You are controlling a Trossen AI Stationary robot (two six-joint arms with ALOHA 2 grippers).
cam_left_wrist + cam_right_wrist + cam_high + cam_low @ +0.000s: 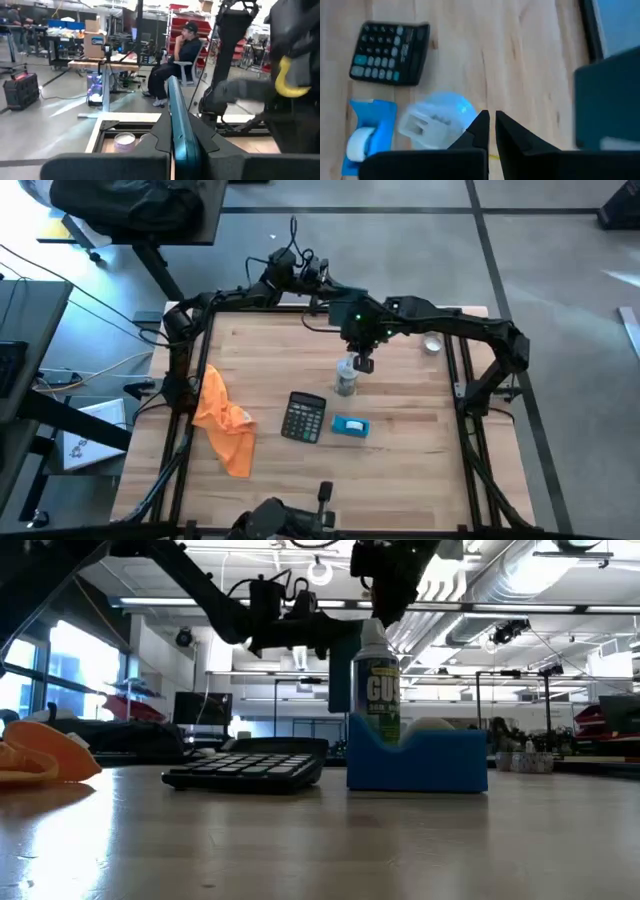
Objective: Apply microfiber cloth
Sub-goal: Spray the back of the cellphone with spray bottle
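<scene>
The orange microfiber cloth (222, 420) lies crumpled on the table's left side (40, 758), with no gripper on it. Right of it lie a black calculator (304, 417) and a small blue-and-white box (350, 426). Beyond the box a spray bottle (346, 377) stands upright (376, 685). My right gripper (491, 120) hangs shut just above and beside the bottle's pale spray head (437, 122). My left gripper (182, 150) is up at the table's far edge, shut on a thin teal slab (177, 110). My left gripper pinches the teal slab between its two fingers, by the slab's two flat faces (184, 142). The slab stands on edge in the hold and sticks out forward past the fingertips. How far the slab reaches beyond that shows in my left wrist view.
A small round white container (432, 345) sits near the table's far right corner. Black frame rails run along the table's left, right and far edges. A person sits in the room beyond the right edge. Bare wood lies in front of the calculator and box.
</scene>
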